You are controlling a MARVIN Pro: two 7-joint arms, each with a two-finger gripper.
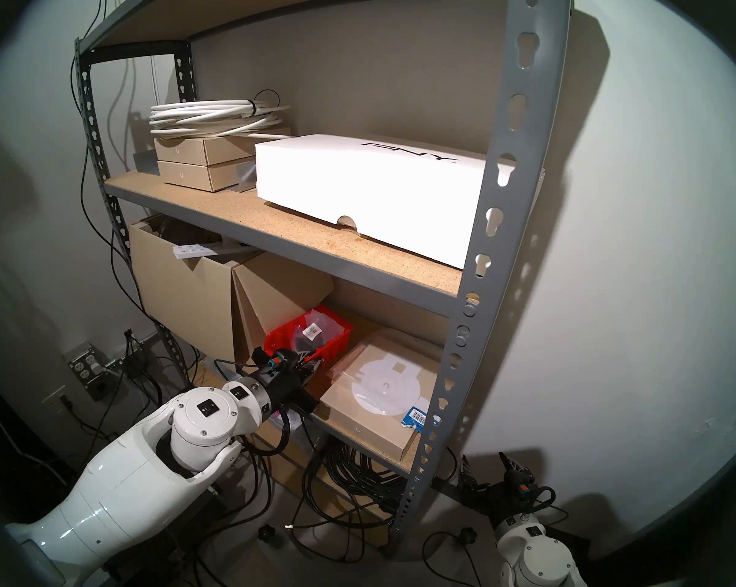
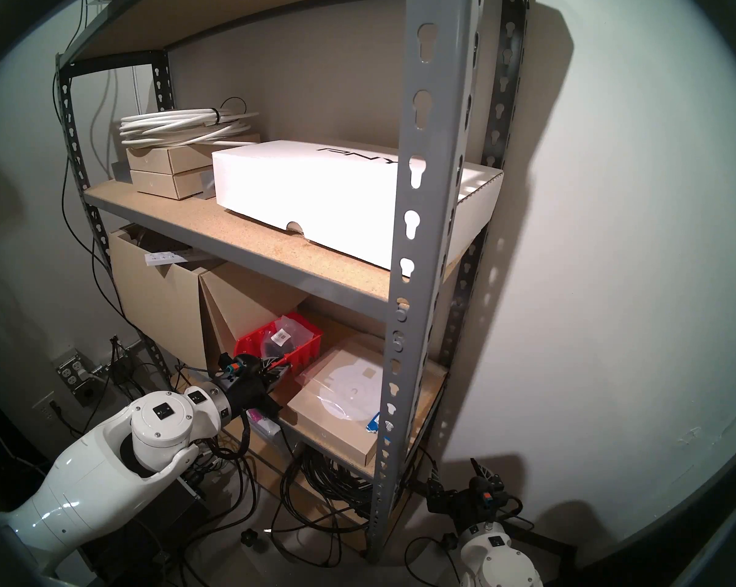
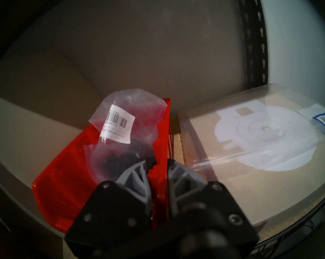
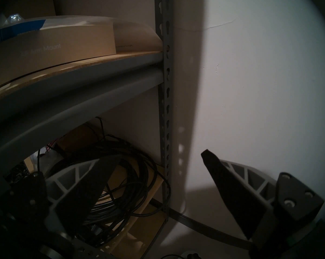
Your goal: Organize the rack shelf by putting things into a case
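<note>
The red case [image 3: 60, 170] stands on the lower board of the grey rack shelf [image 1: 501, 217], between a cardboard box and a flat tan box. In it lies a clear bag of black parts with a white barcode label [image 3: 124, 133], its top sticking out above the rim. My left gripper [image 3: 158, 165] is shut on the case's right wall, one finger inside and one outside. From the head views the case [image 1: 336, 342] and left gripper [image 1: 309, 363] show at the shelf's front. My right gripper [image 4: 156, 155] hangs open and holds nothing, low beside the rack's right upright [image 1: 484, 467].
A flat tan box under clear film [image 1: 383, 387] lies right of the case, with a blue-labelled packet [image 1: 415, 416] on it. An open cardboard box [image 1: 188, 294] stands left. Above sit a white PNY box [image 1: 357, 183], small tan boxes and white cable [image 1: 213, 116]. Black cables [image 1: 357, 480] pile underneath.
</note>
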